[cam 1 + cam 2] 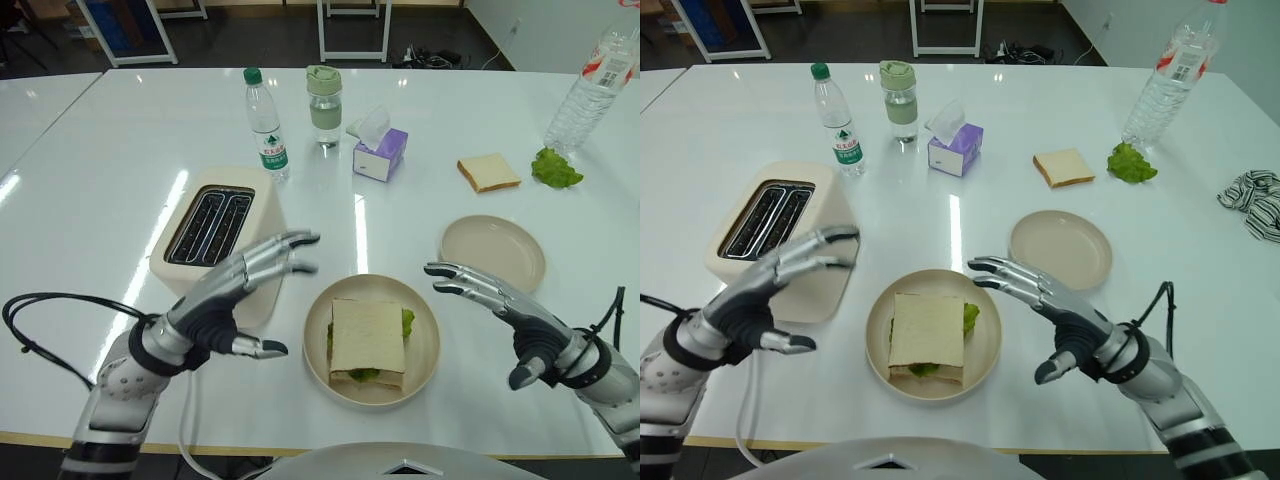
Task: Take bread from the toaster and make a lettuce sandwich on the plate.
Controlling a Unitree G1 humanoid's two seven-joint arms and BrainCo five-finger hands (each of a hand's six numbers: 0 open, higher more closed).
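**Left eye view.** The lettuce sandwich [367, 340] lies assembled on the plate [432, 335] at bottom centre, with a green leaf edge showing at its right side and under its near edge. My left hand [235, 290] hovers at lower left with fingers spread and holding nothing, its fingertips just beside the toaster [215, 225]. The toaster's slots look empty. My right hand [500, 305] hovers at lower right, likewise spread and empty, apart from the plate rim. I judge the build essentially done, so the step in hand is a clean release. Both hands should draw back down to the near table edge and close, with the left fingertips kept off the toaster wall and neither palm sweeping across the top slice.

**Right eye view.** A second, empty plate [1060, 250] sits right of centre, just beyond my right hand. A spare bread slice [1063, 167] and a loose lettuce leaf [1132, 163] lie at upper right, well apart from the sandwich. The top slice sits fairly square on the stack. Any correction should be a light nudge from the side, not a press from above.
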